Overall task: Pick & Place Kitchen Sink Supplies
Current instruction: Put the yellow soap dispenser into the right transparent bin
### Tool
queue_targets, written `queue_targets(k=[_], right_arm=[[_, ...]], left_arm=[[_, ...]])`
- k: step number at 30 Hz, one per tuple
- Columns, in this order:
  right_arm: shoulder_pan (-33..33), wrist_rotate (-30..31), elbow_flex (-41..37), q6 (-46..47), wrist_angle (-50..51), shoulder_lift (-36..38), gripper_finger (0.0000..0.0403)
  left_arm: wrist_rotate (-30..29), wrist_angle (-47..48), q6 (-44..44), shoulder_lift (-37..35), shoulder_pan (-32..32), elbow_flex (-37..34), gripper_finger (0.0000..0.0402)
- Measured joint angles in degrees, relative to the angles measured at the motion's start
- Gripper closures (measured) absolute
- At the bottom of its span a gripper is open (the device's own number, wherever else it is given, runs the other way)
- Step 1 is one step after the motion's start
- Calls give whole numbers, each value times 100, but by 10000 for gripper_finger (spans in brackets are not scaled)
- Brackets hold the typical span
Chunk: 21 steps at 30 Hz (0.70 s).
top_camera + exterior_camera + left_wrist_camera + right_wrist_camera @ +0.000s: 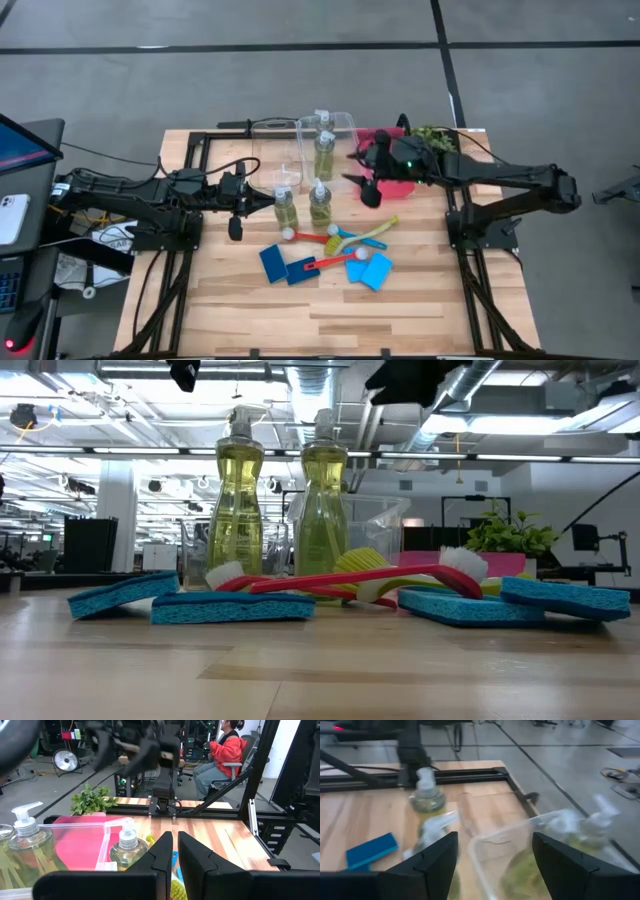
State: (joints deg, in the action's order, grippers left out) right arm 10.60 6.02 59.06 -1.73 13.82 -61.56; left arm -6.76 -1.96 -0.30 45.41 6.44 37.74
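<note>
While two bottles (324,150) stand in the clear bin (345,130), sorting barely begun: two bottles (303,206), sponges (371,270) and brushes (345,238) left on counter (420,300); right pincer (366,182) wide, empty, beside bin; left pincer (236,228) nearly closed, empty

A: What are the arms like?
B: Both are dark, jointed and slim. The left arm (150,195) trails black cables; the right arm (500,180) shows a small green light near its wrist.
A: Fingers?
B: Dark, wedge-shaped fingers (195,865), matte.
</note>
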Motion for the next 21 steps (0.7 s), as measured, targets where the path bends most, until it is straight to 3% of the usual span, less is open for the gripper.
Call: queue_targets(k=[10, 21], right_arm=[[-531, 2, -1581, 178, -1602, 221, 154], [-1115, -4, -1853, -35, -2694, -129, 154]], left_arm=[[0, -2, 0, 0, 0, 0, 372], [0, -5, 0, 0, 0, 0, 372]])
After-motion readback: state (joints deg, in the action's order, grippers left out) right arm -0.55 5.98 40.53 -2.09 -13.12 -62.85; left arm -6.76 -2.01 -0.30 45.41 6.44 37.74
